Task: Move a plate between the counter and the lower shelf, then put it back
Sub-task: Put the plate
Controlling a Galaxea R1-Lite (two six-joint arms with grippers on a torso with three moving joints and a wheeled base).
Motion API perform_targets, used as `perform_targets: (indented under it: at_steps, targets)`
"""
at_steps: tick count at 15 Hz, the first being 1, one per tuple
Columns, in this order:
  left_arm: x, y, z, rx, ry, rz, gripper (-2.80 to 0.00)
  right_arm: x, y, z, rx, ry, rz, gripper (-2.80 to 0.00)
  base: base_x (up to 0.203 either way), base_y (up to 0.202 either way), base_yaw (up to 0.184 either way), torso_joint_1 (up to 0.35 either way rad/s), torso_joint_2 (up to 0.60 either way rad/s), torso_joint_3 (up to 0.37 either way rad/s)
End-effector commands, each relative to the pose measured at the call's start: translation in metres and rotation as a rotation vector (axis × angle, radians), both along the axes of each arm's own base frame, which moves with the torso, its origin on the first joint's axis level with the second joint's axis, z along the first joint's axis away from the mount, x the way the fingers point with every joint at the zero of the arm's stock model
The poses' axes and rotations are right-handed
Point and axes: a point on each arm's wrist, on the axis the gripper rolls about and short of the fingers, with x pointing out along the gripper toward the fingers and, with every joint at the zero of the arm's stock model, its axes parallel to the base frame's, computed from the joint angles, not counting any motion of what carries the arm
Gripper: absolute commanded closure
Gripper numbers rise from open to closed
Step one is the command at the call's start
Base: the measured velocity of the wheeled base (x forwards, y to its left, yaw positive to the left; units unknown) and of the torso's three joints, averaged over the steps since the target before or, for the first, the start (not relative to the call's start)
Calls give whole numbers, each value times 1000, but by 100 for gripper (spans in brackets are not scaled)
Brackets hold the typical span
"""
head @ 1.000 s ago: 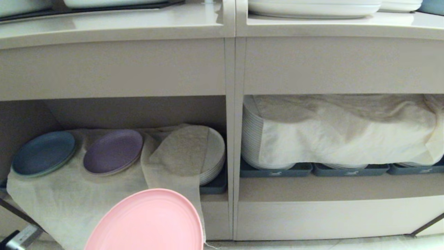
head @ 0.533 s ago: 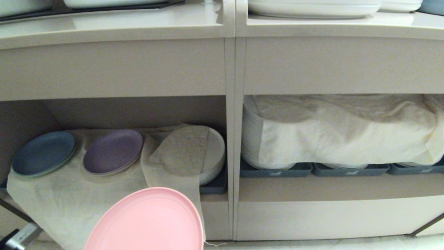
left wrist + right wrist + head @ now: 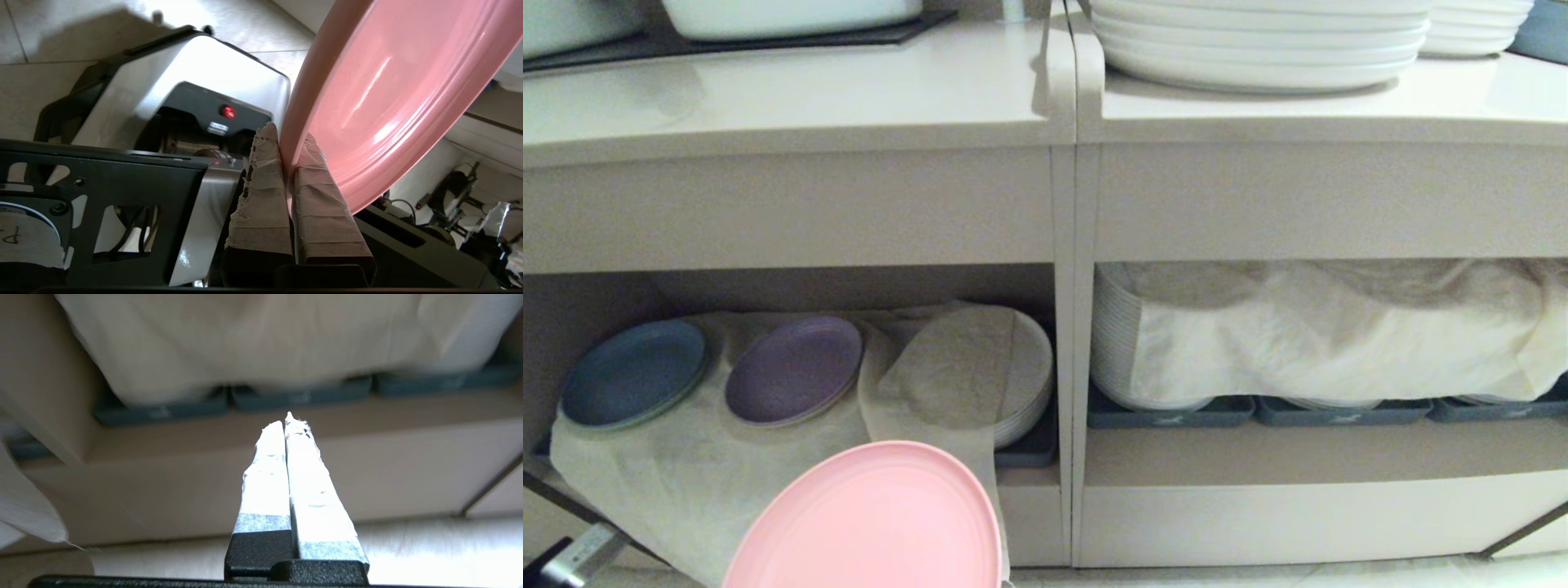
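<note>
- The plate point(image 3: 870, 518), small, round, matte pink plastic with a low raised rim, was held in the air in front of the lower shelf point(image 3: 792, 286), low in the head view, tilted with its face toward the camera.
- The left gripper point(image 3: 288, 143) was clenched on the plate's rim, one taped finger on each side of the edge; the grip sat at one point of the rim only.
- Judged from that thin edge hold, the step was a carry up toward the counter point(image 3: 792, 90), and it called for a slow lift with the plate kept clear of the thick front edge, then levelled before setting down.
- Smooth plastic between cloth-taped fingers point(image 3: 261, 192) could pivot; steadiness mattered more than speed.
- The right gripper point(image 3: 288, 420) hung idle before the neighbouring cubby, its jaws pressed together on nothing.
- Behind the plate, a crumpled white cloth point(image 3: 686, 482) draped over the shelf; a blue plate point(image 3: 633, 371) and a purple plate point(image 3: 792, 369) rested on it.
- A stack of white plates point(image 3: 1029, 367), half covered, seemed to sit in a dark tray, though the tray was mostly hidden.
- Large glossy white plates point(image 3: 1258, 41) stood on the counter above.
</note>
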Motion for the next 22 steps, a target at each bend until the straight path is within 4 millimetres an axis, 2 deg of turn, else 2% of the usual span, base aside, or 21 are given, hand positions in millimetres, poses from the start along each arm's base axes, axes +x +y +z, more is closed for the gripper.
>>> perform_targets:
  at_steps: [1, 22]
  targets:
    - [0, 0, 0, -3, 6, 1, 0, 0, 0, 0, 0, -2, 0, 0, 0, 0, 0, 163, -606, -299]
    - [9, -3, 5, -19, -13, -5, 0, 0, 0, 0, 2, -2, 0, 0, 0, 0, 0, 209, -503, -285]
